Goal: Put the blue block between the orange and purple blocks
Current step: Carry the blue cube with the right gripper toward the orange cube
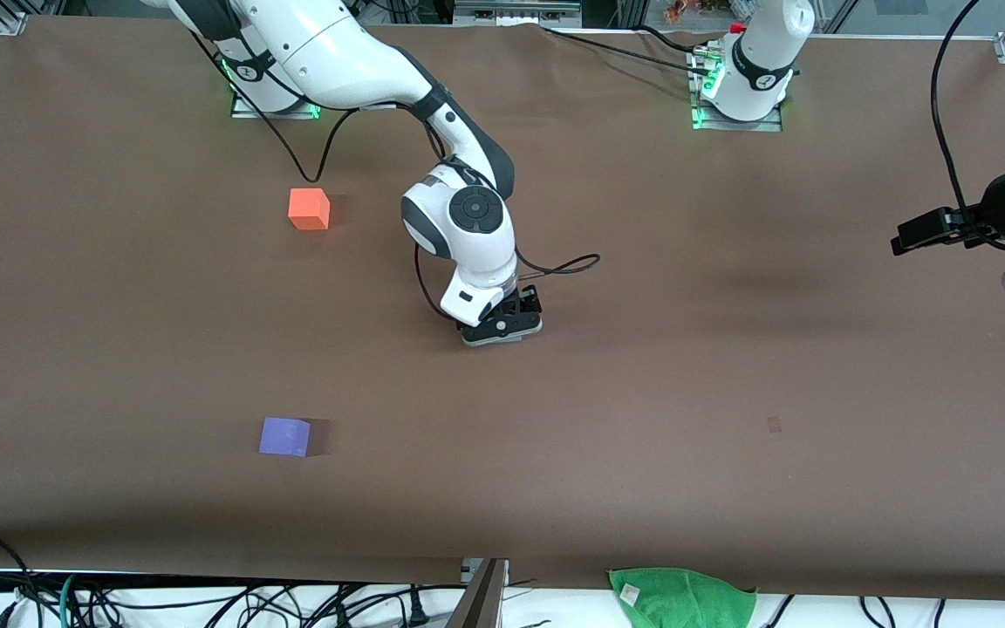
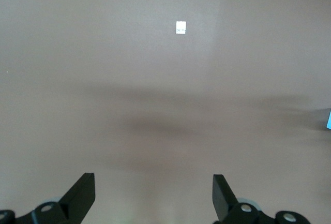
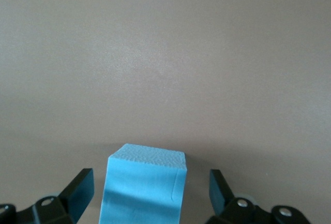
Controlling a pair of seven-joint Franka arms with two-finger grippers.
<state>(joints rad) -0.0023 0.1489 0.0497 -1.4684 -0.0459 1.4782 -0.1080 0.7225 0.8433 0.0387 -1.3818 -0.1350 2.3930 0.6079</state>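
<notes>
The purple block (image 1: 284,437) lies nearest the front camera on the tabletop (image 1: 729,392). Farther, the right claw (image 3: 150,195) stands low at mid-table, fingers apart around the blue block (image 3: 145,185). The orange block (image 1: 309,209) lies farthest. The left claw (image 2: 153,195) waits with fingers apart at the left arm's end.

Robotics lab, test bench. Evidence: 2 white Franka arms (image 1: 459,218) on bolted base plates (image 1: 736,118) w/ green status LEDs; brown paper-covered table (image 1: 642,392); aluminium frame corners (image 1: 10,17); loose cable tangle (image 1: 206,602) along the table's edge nearest the camera; green cloth (image 1: 684,597).
</notes>
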